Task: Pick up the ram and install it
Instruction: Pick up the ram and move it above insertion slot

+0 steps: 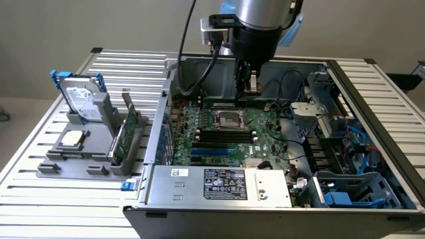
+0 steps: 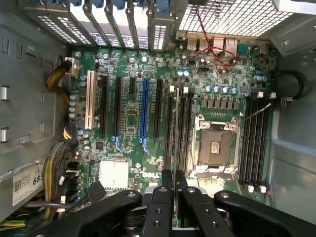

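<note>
Grip status: the gripper (image 2: 175,177) has its fingers (image 2: 165,197) clenched on the ram (image 2: 176,131). The pads stand close together, with only the thin board between them. In the wrist view the ram is seen edge-on, as a thin pale line that starts between the fingers and runs out beyond the fingertips.

Position: the ram hangs inside the open computer case (image 1: 265,221), directly under the fingers and above the motherboard (image 2: 128,123). It runs in line with the black memory slots (image 2: 189,128) that lie beneath the fingertips. The CPU socket (image 2: 216,145) sits just to one side of the fingers. The ram's lower edge hangs apart from the slots.

Handling, as a judgement: the ram is light, and stiff along its length. It is thin, so it would resist twisting poorly. Its flat faces are smooth and could slip under a weak pinch. Any chips on them would be fragile.

Hold point, as a judgement: take hold across the two flat faces, near mid-length, at the edge away from the contacts. The present grip appears to match this. An off-centre hold would let the stick tilt between the fingers.
</note>
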Tool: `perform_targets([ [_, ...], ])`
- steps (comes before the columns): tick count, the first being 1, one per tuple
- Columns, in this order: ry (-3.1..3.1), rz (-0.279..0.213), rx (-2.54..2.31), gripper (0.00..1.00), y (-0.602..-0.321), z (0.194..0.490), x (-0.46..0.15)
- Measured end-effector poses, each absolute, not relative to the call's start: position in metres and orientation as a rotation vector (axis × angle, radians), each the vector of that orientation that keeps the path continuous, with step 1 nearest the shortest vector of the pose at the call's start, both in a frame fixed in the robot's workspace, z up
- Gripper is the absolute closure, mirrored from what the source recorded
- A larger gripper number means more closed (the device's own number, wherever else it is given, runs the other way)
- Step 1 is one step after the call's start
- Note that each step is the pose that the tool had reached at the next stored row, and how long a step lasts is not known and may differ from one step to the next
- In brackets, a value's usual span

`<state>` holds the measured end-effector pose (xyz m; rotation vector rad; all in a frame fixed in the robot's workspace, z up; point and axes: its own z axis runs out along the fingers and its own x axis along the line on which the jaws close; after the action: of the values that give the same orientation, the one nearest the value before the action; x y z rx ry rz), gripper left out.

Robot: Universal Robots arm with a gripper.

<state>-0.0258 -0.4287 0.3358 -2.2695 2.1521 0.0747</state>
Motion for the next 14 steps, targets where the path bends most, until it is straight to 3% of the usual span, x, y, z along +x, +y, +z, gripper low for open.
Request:
perform_targets([
  [14,2.173,0.065,-2.258,0.86,-0.411,0.311,-0.026],
])
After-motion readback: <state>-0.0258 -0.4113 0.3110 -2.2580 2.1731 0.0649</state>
